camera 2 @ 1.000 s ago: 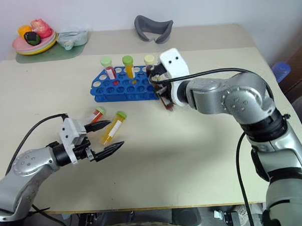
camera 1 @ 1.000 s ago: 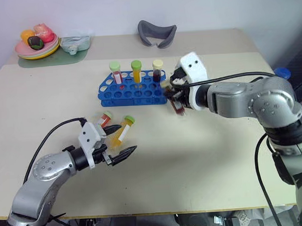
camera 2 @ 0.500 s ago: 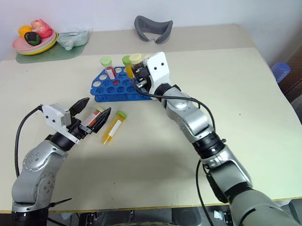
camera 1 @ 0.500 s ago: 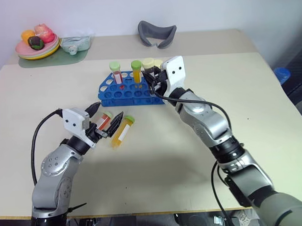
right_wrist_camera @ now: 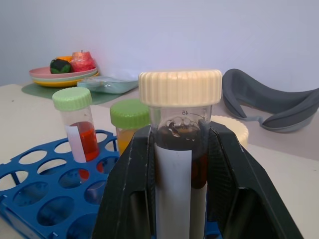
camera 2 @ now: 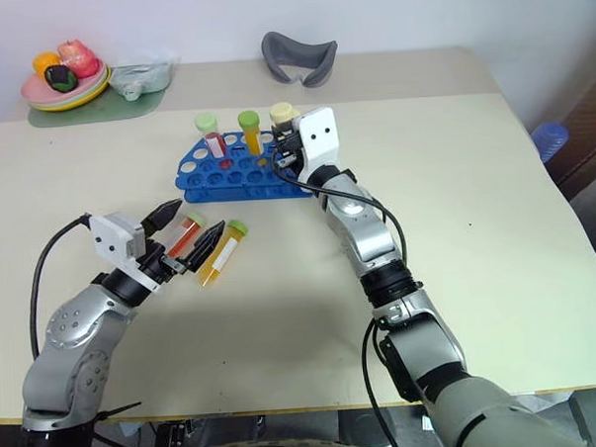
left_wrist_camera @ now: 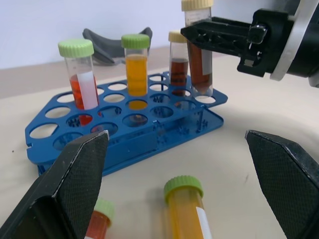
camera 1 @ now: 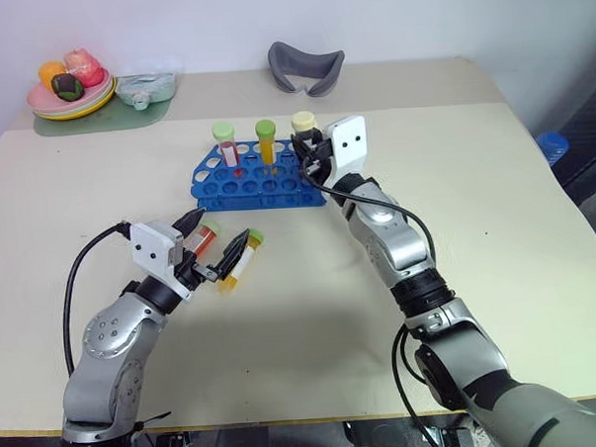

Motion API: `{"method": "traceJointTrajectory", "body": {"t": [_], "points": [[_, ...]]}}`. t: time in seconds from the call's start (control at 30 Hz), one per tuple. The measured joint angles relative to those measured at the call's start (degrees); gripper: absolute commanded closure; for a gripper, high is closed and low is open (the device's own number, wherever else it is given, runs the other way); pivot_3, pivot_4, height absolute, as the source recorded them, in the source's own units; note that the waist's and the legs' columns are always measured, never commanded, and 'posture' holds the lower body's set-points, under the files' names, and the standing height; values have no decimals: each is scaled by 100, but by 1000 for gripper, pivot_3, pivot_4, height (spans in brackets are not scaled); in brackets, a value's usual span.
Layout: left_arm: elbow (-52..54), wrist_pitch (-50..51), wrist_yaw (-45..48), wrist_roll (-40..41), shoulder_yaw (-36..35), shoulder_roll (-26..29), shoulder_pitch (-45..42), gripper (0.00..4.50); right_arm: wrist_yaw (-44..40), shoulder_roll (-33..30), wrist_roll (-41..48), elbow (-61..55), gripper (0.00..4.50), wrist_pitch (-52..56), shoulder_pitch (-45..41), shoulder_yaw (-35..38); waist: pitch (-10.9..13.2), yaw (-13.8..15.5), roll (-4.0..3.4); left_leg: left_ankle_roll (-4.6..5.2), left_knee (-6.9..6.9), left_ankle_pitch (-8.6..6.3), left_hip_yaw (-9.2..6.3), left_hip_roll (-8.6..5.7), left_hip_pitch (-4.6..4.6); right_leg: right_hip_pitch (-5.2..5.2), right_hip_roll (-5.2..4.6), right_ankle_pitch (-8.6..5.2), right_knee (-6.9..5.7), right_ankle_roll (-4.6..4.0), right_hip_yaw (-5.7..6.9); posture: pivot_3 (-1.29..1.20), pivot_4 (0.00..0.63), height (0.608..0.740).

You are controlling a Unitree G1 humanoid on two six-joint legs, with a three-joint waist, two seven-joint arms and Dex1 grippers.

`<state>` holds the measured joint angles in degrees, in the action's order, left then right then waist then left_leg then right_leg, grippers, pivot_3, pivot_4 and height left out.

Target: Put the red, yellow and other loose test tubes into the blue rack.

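Three tubes stand upright in the second row from the back of the blue rack (camera 1: 256, 178): a red tube (camera 1: 227, 147) with a pale-green cap, a yellow tube (camera 1: 266, 142) with a green cap, and a brown one (left_wrist_camera: 178, 59) with a cream cap. The rack sits on the table (camera 1: 516, 234) at about 12 o'clock from the table's centre. At the rack's 3 o'clock end the right claw (camera 1: 311, 156) is clamped on a fourth tube, the dark brown tube (right_wrist_camera: 180, 164) with a cream cap and white label, holding it upright just above the holes at that end; its tip looks close over a hole, though I cannot tell whether it is inside.

Two loose tubes lie on the table at about 7 o'clock from the rack: a loose red tube (camera 1: 206, 236) and a loose yellow tube (camera 1: 242, 261), side by side, caps pointing toward the rack. The left claw (camera 1: 215, 248) is spread wide, its two fingers either side of these tubes, gripping nothing.

At the far 10 o'clock corner sits a plate of fruit (camera 1: 71, 89) on a green mat, and a grey curved object (camera 1: 305, 67) lies at the far edge.
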<state>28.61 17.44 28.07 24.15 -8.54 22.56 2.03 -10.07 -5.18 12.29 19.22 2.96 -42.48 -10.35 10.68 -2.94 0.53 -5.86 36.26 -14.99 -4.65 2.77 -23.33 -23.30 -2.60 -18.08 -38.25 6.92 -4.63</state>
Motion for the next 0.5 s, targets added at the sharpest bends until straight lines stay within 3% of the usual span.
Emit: {"method": "traceJointTrajectory", "body": {"t": [0.5], "points": [[83, 126, 16, 30, 4, 53, -45, 0, -260, 248, -354, -100, 3672, -125, 239, 218, 0, -106, -1, -6, 0, 3, -2, 0, 7, 4, 1, 0, -11, 0, 0, 0, 150, 740]]}}
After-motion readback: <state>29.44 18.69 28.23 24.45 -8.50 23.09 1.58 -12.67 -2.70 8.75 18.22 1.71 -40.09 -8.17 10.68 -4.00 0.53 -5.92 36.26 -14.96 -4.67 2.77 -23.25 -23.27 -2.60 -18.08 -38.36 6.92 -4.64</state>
